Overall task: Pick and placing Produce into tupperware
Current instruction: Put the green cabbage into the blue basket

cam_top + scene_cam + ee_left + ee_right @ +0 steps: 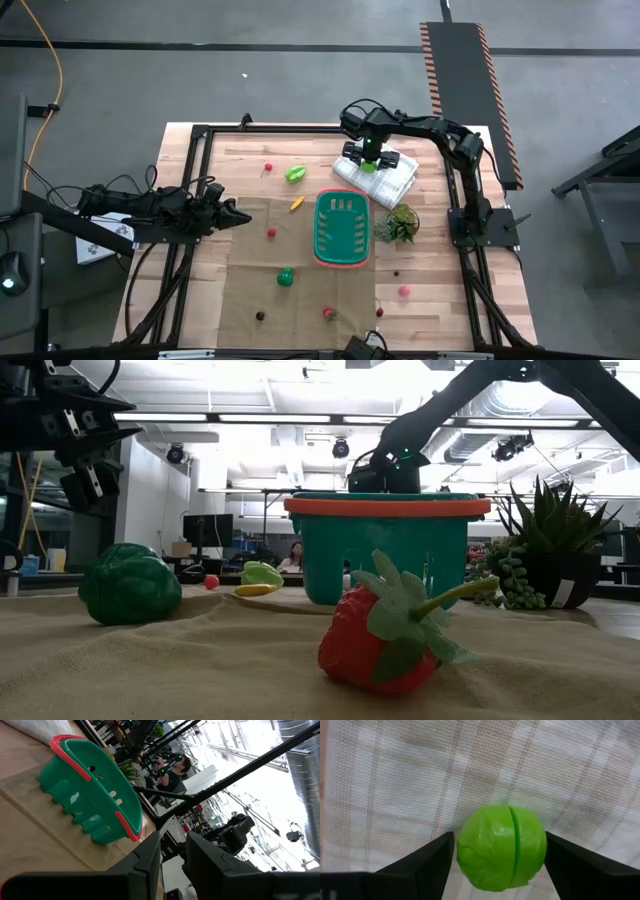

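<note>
Produce is lying scattered over the bench (440, 300). One bright green round piece (501, 847) is sitting on the white checked cloth (420, 780), in the upper middle of the high view, just above the teal basket (343, 232). The right gripper (500, 857) is standing right over it, with one finger (427, 860) on each side. The fingers are spread and seem very near the piece or just touching it; I cannot tell if they are already pressing.

This green ball is looking like a small hollow plastic toy, so I am judging it light and stiff, not fragile. Its skin is glossy and a seam is running down the middle, so it may be slippery and could squirt out or roll on the soft cloth if squeezed off-centre. The best hold, I think, is across its widest part, with the fingers level and low enough to pass the middle of the ball.

The left gripper (232, 213) is waiting at the left of the high view, above the brown mat (250, 290), its fingers nearly closed on nothing.

Other pieces are resting apart from the basket: a leafy green piece (295, 174), a yellow piece (296, 204), a dark green round piece (285, 277) and a strawberry (385, 628) near the low camera. The basket is appearing empty in the high view.
</note>
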